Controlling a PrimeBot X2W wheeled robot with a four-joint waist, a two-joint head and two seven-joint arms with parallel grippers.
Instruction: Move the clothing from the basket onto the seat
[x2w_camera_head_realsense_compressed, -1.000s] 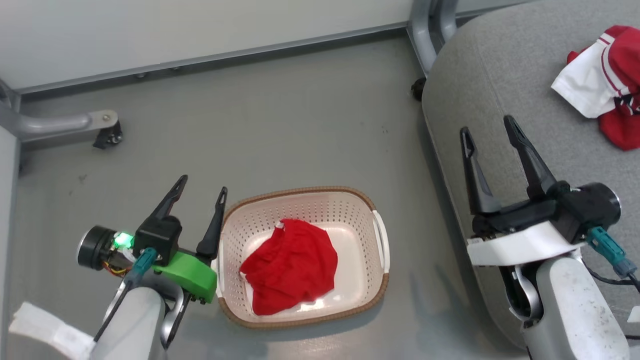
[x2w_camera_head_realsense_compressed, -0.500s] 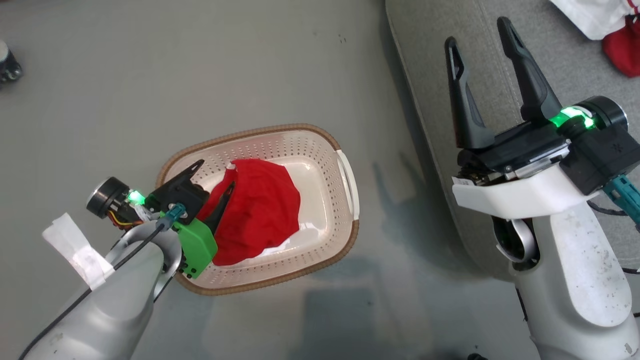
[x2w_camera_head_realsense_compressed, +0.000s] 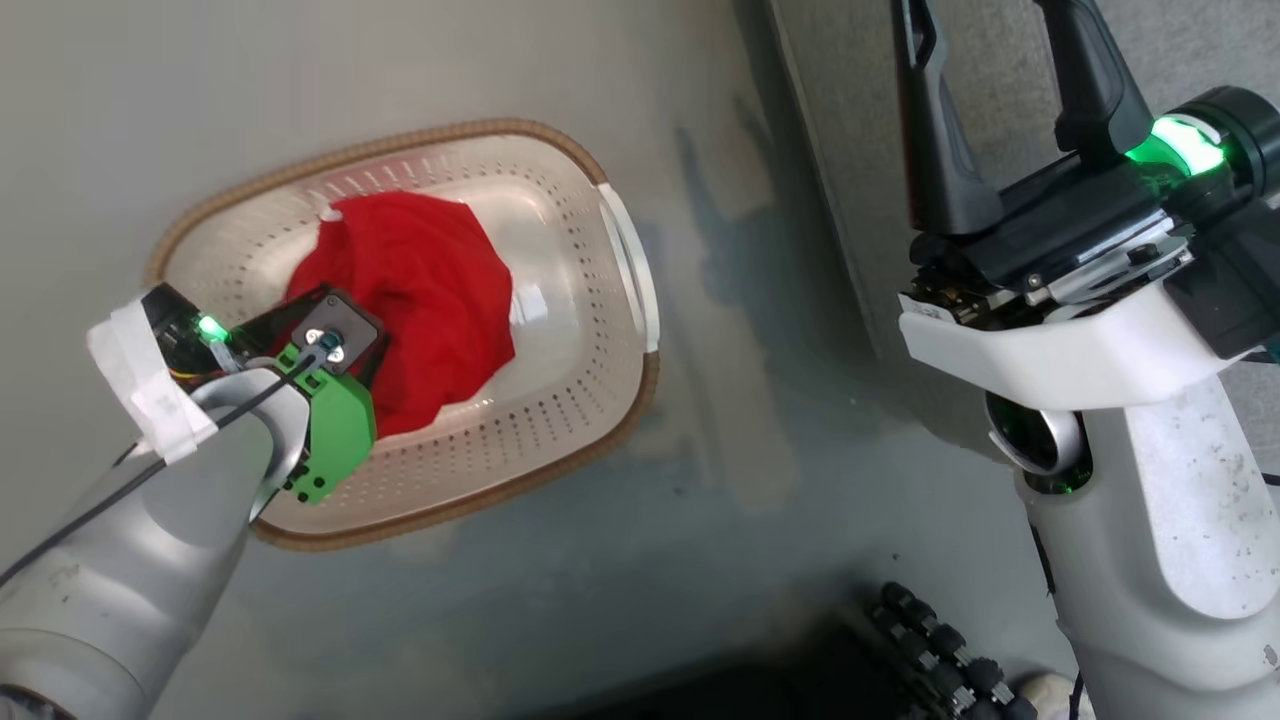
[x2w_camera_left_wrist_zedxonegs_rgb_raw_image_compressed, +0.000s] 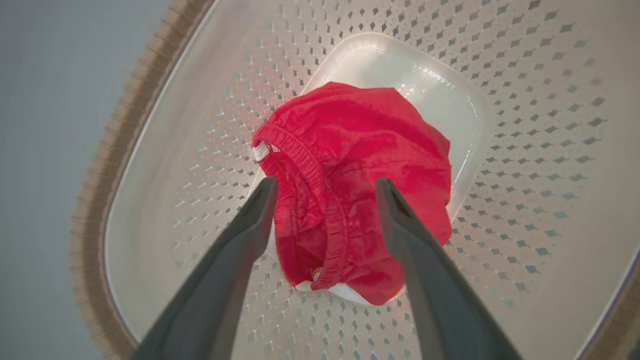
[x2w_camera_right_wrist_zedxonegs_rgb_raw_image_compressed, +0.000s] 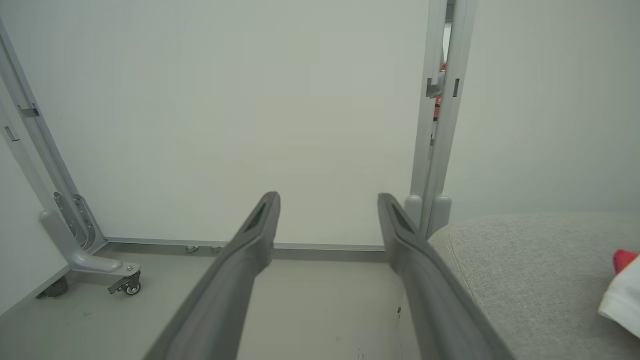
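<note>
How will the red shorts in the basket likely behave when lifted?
The red shorts lie crumpled in soft folds, so they will probably droop and unfold when raised. The thin fabric suggests little weight, so the basket likely won't lift too.

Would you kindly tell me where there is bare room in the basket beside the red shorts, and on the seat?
In the basket, bare floor lies between the red shorts and the perforated wall beyond them. The middle is crowded: the open left gripper hangs over the bunched shorts. The seat is bare between its rounded edge and the jersey.
</note>
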